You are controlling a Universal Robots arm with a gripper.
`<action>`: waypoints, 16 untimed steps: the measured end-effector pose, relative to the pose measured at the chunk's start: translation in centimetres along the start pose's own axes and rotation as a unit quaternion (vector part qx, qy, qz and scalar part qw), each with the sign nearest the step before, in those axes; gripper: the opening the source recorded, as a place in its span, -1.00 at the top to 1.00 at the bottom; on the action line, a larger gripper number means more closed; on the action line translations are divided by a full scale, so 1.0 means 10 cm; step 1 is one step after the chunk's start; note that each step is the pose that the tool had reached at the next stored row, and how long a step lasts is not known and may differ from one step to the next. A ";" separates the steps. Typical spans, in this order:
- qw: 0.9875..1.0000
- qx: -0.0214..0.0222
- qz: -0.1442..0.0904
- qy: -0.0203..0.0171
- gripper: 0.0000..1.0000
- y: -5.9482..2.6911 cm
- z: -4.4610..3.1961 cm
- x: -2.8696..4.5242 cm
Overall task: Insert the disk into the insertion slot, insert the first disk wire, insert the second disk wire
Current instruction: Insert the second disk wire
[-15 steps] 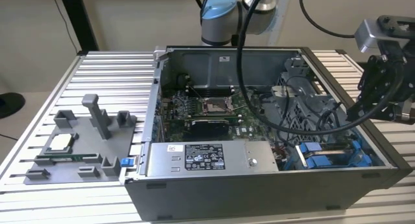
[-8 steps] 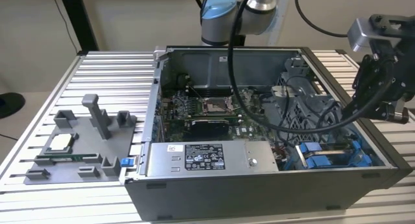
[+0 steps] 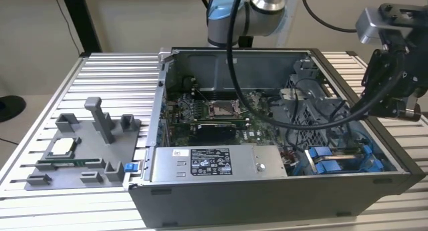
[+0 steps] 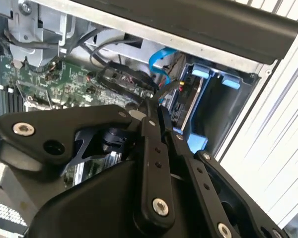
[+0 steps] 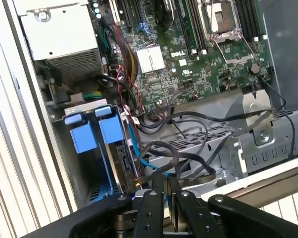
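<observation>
The disk (image 5: pixel 123 166) stands on edge in the insertion slot (image 3: pixel 338 163), between blue tabs (image 5: pixel 82 137), with its connector end facing the case's inside. In the second wrist view the disk (image 4: pixel 187 105) sits below the blue tabs (image 4: pixel 200 72). A blue wire (image 4: pixel 159 64) and black wires (image 5: pixel 161 153) loop beside the disk's connector; whether they are plugged in I cannot tell. My gripper (image 3: pixel 404 109) hangs above the case's wall at the exterior view's right. In both wrist views the gripper (image 4: pixel 156 111) (image 5: pixel 166 182) is shut, with a black wire's end held between the fingers.
The open computer case (image 3: pixel 267 201) lies on a slatted metal table (image 3: pixel 114 75). Inside are a green motherboard (image 3: pixel 214 116), a grey power-supply box (image 3: pixel 214 163) and a grey perforated cage (image 5: pixel 203 139). A grey fixture (image 3: pixel 80 151) with parts stands at the exterior view's left.
</observation>
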State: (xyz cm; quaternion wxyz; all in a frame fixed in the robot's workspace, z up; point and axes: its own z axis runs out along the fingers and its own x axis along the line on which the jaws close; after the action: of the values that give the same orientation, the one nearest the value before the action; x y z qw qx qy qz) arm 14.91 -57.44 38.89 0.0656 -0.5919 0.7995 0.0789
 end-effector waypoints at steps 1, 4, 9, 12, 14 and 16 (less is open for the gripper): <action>1.000 0.000 -0.001 0.001 1.00 0.022 -0.001 0.006; 1.000 0.000 -0.006 0.004 1.00 0.075 -0.002 0.023; 1.000 -0.002 -0.019 0.008 1.00 0.098 -0.003 0.032; 0.999 -0.003 -0.028 0.021 1.00 0.101 -0.003 0.034; 0.999 -0.002 -0.035 0.036 1.00 0.101 -0.003 0.033; 0.998 -0.003 -0.043 0.048 1.00 0.102 -0.003 0.034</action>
State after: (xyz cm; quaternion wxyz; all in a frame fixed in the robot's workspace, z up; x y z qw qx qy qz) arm 13.84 -57.47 38.90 0.0288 -0.6292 0.7751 0.0496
